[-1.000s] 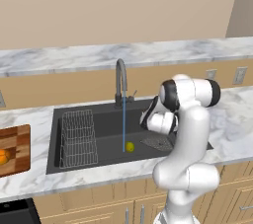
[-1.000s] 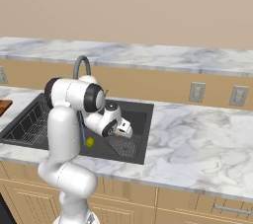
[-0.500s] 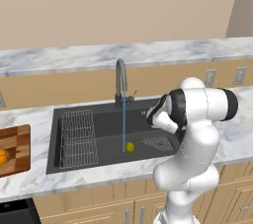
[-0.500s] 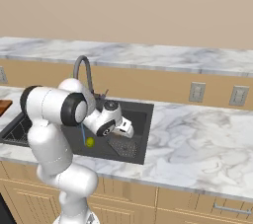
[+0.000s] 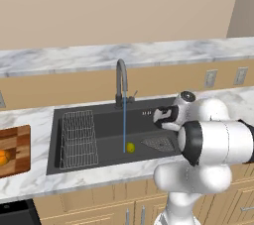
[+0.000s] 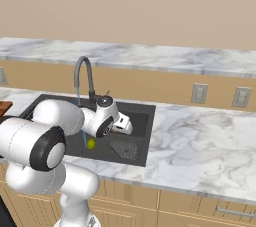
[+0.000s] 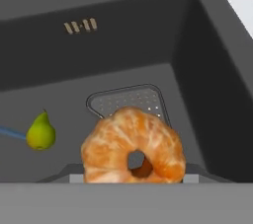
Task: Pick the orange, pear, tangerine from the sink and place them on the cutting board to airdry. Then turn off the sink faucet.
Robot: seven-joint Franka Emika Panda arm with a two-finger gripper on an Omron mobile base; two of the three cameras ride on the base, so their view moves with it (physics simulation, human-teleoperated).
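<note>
Over the sink point(image 5: 99, 142), gripper point(image 5: 159, 117) held a peeled tangerine point(image 7: 132, 146) btwn its fingers, above the drain grate point(image 7: 129, 100). Pear point(image 5: 130, 147) lay on basin floor under faucet point(image 5: 121, 81) stream, water running. Orange point(image 5: 3, 157) sat on cutting board point(image 5: 17, 140).

I'm in a rendered home kitchen: a marbled white surface point(image 5: 30, 184) holds a dark sink point(image 5: 99, 142) with a gooseneck faucet point(image 5: 121, 83), wooden cabinet fronts point(image 6: 200, 216) sit below, and wall outlets point(image 6: 199, 93) dot the tan backsplash
</note>
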